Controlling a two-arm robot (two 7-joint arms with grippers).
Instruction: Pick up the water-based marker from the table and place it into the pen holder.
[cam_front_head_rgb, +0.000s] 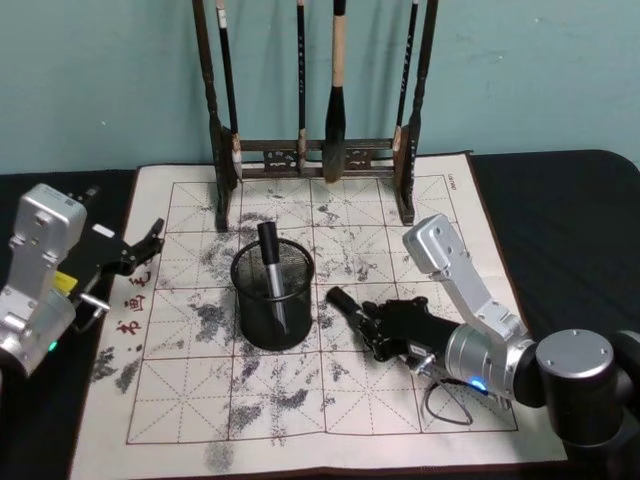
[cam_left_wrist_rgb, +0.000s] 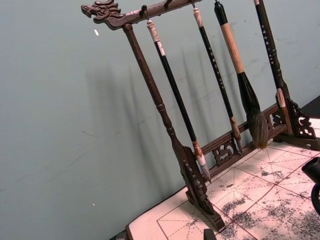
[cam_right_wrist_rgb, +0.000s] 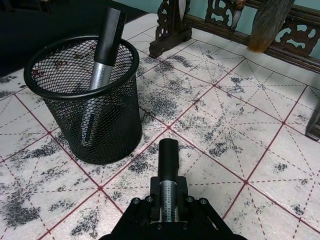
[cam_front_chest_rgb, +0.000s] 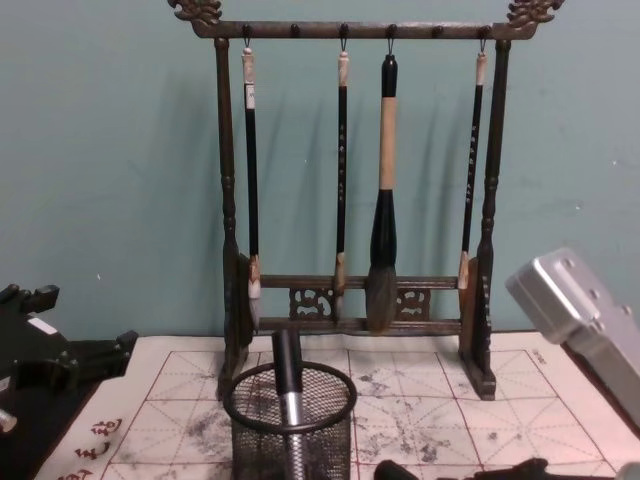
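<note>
So, black-capped silver marker (cam_right_wrist_rgb: 168, 155) pinched in the right gripper (cam_right_wrist_rgb: 168, 192) beside the mesh pen holder (cam_right_wrist_rgb: 107, 130), which holds another marker (cam_right_wrist_rgb: 107, 40); left gripper (cam_front_head_rgb: 155, 240) spread.

The pen holder (cam_front_head_rgb: 258, 322) stands on the mat (cam_front_head_rgb: 400, 400), near its middle. One marker (cam_front_head_rgb: 270, 255) stands inside the holder. The brush rack (cam_front_head_rgb: 312, 158) stands behind the holder. Just right of the holder, a second marker (cam_front_head_rgb: 345, 303) sits in the right gripper (cam_front_head_rgb: 372, 322). The left gripper (cam_front_head_rgb: 150, 242) is well left of the holder.

Soft light; brushes (cam_left_wrist_rgb: 234, 52) cast faint shadows on wall (cam_left_wrist_rgb: 60, 125).
</note>
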